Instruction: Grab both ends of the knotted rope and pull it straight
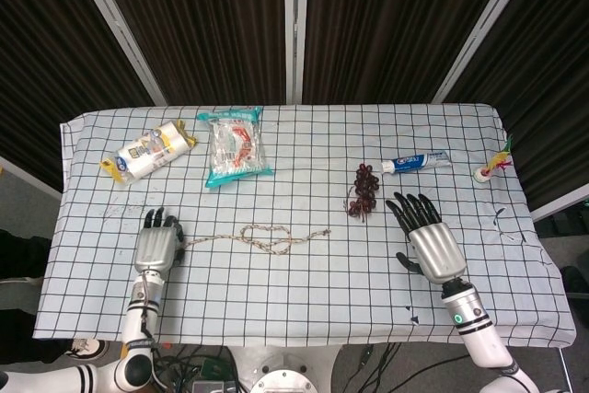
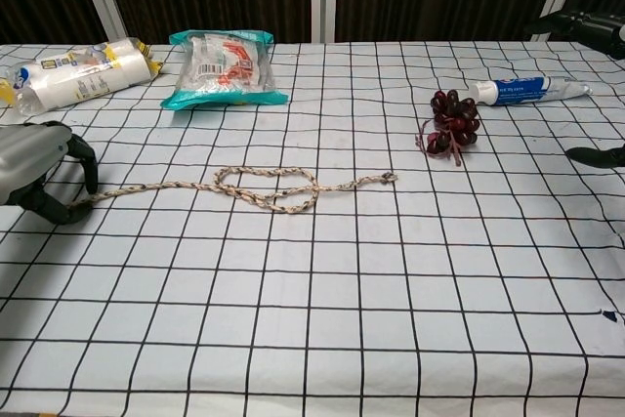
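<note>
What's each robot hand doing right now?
Left robot hand: fingers curled at the left end of the rope; a firm grip cannot be told.
Right robot hand: open, fingers spread, holding nothing, well clear of the rope.
</note>
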`<state>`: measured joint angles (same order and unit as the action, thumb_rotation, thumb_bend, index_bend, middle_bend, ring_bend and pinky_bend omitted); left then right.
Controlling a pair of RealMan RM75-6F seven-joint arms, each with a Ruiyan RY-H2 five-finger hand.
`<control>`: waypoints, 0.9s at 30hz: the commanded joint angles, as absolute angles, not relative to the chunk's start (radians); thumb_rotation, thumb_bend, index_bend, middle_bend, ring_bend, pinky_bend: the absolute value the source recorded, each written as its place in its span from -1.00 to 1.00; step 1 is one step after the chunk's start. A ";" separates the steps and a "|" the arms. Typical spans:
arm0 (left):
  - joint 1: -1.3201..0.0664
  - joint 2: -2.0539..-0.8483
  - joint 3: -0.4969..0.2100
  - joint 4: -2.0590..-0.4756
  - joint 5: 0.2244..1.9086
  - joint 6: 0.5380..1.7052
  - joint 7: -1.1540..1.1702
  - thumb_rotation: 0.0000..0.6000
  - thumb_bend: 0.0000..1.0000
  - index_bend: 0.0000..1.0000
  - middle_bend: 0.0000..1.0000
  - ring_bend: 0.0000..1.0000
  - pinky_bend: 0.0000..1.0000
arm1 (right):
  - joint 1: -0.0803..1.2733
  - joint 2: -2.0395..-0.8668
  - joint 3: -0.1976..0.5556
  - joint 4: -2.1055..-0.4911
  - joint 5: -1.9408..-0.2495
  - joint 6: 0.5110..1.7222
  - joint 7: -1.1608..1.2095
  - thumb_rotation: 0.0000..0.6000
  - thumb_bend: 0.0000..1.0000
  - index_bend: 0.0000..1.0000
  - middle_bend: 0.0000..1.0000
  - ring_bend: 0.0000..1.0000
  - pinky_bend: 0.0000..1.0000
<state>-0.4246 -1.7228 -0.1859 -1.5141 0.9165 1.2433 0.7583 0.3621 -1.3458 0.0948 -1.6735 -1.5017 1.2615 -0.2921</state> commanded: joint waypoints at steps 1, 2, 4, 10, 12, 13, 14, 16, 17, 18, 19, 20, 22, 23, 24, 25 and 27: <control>-0.425 -1.722 -0.179 -1.512 0.919 1.249 0.755 1.00 -0.38 -0.01 -0.55 -1.00 -0.88 | 0.363 -1.347 0.094 -1.672 -1.500 1.262 -0.292 1.00 -0.69 -1.00 -1.00 -1.00 -1.00; -0.426 -1.723 -0.177 -1.511 0.919 1.250 0.753 1.00 -0.37 0.00 -0.54 -1.00 -0.88 | 0.363 -1.348 0.094 -1.671 -1.499 1.262 -0.291 1.00 -0.68 -1.00 -1.00 -1.00 -1.00; -0.428 -1.724 -0.175 -1.508 0.918 1.252 0.751 1.00 -0.36 0.01 -0.54 -1.00 -0.88 | 0.364 -1.350 0.093 -1.668 -1.499 1.261 -0.290 1.00 -0.67 -1.00 -1.00 -1.00 -1.00; -0.432 -1.731 -0.168 -1.495 0.916 1.260 0.746 1.00 -0.32 0.09 -0.52 -1.00 -0.88 | 0.366 -1.354 0.091 -1.661 -1.495 1.261 -0.287 1.00 -0.65 -1.00 -1.00 -1.00 -1.00; -0.433 -1.733 -0.165 -1.491 0.913 1.260 0.746 1.00 -0.31 0.10 -0.51 -1.00 -0.88 | 0.367 -1.355 0.091 -1.659 -1.494 1.261 -0.287 1.00 -0.65 -1.00 -1.00 -1.00 -1.00; -0.434 -1.733 -0.165 -1.491 0.912 1.260 0.745 1.00 -0.31 0.11 -0.51 -1.00 -0.88 | 0.367 -1.355 0.091 -1.658 -1.493 1.262 -0.286 1.00 -0.65 -1.00 -1.00 -1.00 -1.00; -0.435 -1.734 -0.164 -1.490 0.911 1.260 0.745 1.00 -0.30 0.11 -0.51 -1.00 -0.88 | 0.367 -1.356 0.090 -1.658 -1.493 1.262 -0.286 1.00 -0.65 -1.00 -1.00 -1.00 -1.00; -0.436 -1.734 -0.161 -1.488 0.910 1.260 0.744 1.00 -0.30 0.11 -0.51 -1.00 -0.88 | 0.367 -1.356 0.090 -1.657 -1.493 1.262 -0.286 1.00 -0.65 -1.00 -1.00 -1.00 -1.00; -0.437 -1.734 -0.160 -1.487 0.909 1.260 0.744 1.00 -0.30 0.11 -0.51 -1.00 -0.88 | 0.368 -1.356 0.089 -1.657 -1.493 1.262 -0.286 1.00 -0.65 -1.00 -1.00 -1.00 -1.00; -0.437 -1.734 -0.159 -1.487 0.908 1.260 0.744 1.00 -0.30 0.11 -0.51 -1.00 -0.88 | 0.368 -1.357 0.089 -1.657 -1.493 1.262 -0.286 1.00 -0.65 -1.00 -1.00 -1.00 -1.00; -0.438 -1.734 -0.158 -1.487 0.908 1.260 0.744 1.00 -0.30 0.12 -0.51 -1.00 -0.88 | 0.369 -1.357 0.088 -1.657 -1.493 1.262 -0.286 1.00 -0.65 -1.00 -1.00 -1.00 -1.00; -0.438 -1.734 -0.157 -1.488 0.910 1.261 0.742 1.00 -0.29 0.12 -0.51 -1.00 -0.88 | 0.369 -1.357 0.088 -1.657 -1.494 1.262 -0.287 1.00 -0.65 -1.00 -1.00 -1.00 -1.00; -0.439 -1.733 -0.156 -1.492 0.916 1.264 0.738 1.00 -0.28 0.13 -0.50 -1.00 -0.88 | 0.372 -1.358 0.087 -1.657 -1.493 1.259 -0.288 1.00 -0.65 -1.00 -1.00 -1.00 -1.00; -0.440 -1.732 -0.155 -1.494 0.918 1.267 0.738 1.00 -0.27 0.13 -0.50 -1.00 -0.88 | 0.373 -1.359 0.087 -1.657 -1.493 1.257 -0.290 1.00 -0.65 -1.00 -1.00 -1.00 -1.00; -0.440 -1.731 -0.155 -1.497 0.920 1.269 0.738 1.00 -0.27 0.13 -0.50 -1.00 -0.88 | 0.374 -1.359 0.087 -1.657 -1.493 1.256 -0.291 1.00 -0.65 -1.00 -1.00 -1.00 -1.00; -0.441 -1.731 -0.154 -1.500 0.920 1.270 0.738 1.00 -0.27 0.13 -0.50 -1.00 -0.88 | 0.375 -1.360 0.086 -1.658 -1.493 1.255 -0.294 1.00 -0.65 -1.00 -1.00 -1.00 -1.00; -0.442 -1.729 -0.155 -1.505 0.919 1.271 0.739 1.00 -0.26 0.13 -0.49 -1.00 -0.88 | 0.376 -1.361 0.086 -1.659 -1.494 1.255 -0.296 1.00 -0.65 -1.00 -1.00 -1.00 -1.00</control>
<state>-0.4420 -1.7293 -0.1547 -1.5044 0.9190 1.2711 0.7385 0.3757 -1.3610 0.0857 -1.6592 -1.4937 1.2549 -0.2959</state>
